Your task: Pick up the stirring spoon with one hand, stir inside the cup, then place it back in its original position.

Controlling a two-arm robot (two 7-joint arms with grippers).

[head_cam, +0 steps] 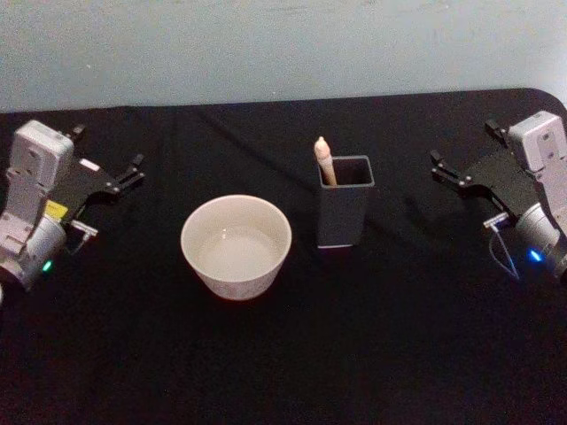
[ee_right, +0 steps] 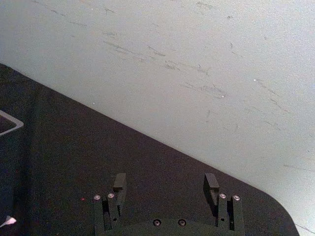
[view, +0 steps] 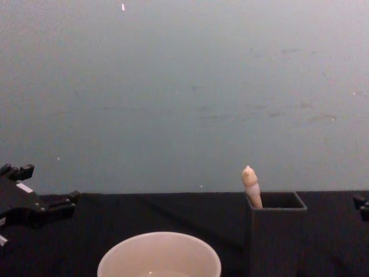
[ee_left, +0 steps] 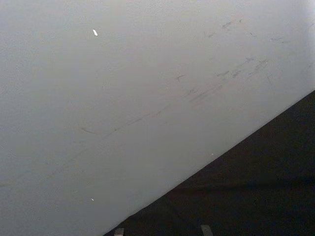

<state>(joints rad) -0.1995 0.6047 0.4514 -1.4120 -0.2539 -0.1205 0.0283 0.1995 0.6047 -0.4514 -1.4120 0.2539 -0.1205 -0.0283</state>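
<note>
Right now both of my arms are out at the table's side edges, and neither touches anything. My left gripper hovers near the left edge of the black table, jaws spread and pointing inward. My right gripper mirrors it near the right edge. The right wrist view shows its two fingers well apart, with bare black cloth between them.

The stirring spoon stands in the dark grey holder box around the middle of the table, a little toward the right edge. Its pale wooden handle with the knobby tip rises above the rim, leaning in the holder's rear left corner. The shaft and bowl are hidden inside.

The cup sits just beside the holder on its left, not touching it and slightly nearer the front edge. Both grippers are well apart from the cup and the holder. Behind the far edge rises a pale, scuffed wall.
</note>
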